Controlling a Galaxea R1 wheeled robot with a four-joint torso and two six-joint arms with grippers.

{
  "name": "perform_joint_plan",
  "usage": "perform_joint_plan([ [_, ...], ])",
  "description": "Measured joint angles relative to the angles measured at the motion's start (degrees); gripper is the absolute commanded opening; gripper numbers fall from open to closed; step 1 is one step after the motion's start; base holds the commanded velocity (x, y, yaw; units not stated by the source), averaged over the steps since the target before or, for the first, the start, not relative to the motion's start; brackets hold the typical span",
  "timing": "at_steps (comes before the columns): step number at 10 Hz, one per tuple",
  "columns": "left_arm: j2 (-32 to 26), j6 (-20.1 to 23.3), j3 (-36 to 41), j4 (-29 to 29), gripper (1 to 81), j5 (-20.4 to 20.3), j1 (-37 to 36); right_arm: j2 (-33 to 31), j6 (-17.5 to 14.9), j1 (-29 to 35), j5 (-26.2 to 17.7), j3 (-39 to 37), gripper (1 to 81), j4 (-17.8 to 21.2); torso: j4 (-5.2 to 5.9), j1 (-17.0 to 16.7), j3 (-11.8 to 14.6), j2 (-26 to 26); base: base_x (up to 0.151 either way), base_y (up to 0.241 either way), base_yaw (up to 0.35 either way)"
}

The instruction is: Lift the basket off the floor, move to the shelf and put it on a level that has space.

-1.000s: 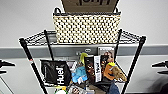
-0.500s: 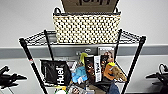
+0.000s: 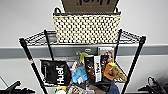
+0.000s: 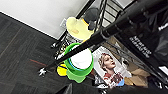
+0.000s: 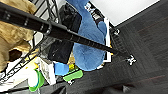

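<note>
The cream woven basket (image 3: 86,28) with its dark rim stands upright on the top level (image 3: 37,38) of the black wire shelf (image 3: 31,63); nothing grips it. My left gripper (image 3: 13,88) hangs low beside the shelf's left front post. Low by the right front post is my right gripper (image 3: 152,86). Both are well below the basket and apart from it. Dark carpet floor (image 4: 20,50) lies under the shelf; the right wrist view also has the floor (image 5: 150,37). A shelf post (image 4: 100,37) crosses the left wrist view and another post (image 5: 62,32) the right wrist view.
A brown cardboard box (image 3: 88,5) sits in the basket. The tier below is crowded with a black Huel bag (image 3: 56,73), packets (image 3: 93,68) and toys. Lower tiers hold a green cup (image 4: 80,62), a blue plush (image 5: 87,45) and a tan plush (image 5: 12,37). A white wall backs the shelf.
Both arms have dropped from mid-height at the shelf's sides to the lower corners of the head view. The basket has stayed put on the top tier.
</note>
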Motion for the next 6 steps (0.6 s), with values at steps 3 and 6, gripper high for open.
perform_joint_plan([
  [3,4.3,1.7,2.3,0.0,81.1,-7.5,8.8,4.7,-1.7,-7.5,4.7,-0.7,81.1,0.1,0.0,0.0,0.0,0.0,0.0,0.0,0.0],
  [6,8.6,4.0,2.7,0.0,81.1,-11.5,15.4,5.2,-3.7,-13.1,7.7,-1.6,81.1,0.2,0.0,0.0,0.0,0.0,0.0,0.0,0.0],
])
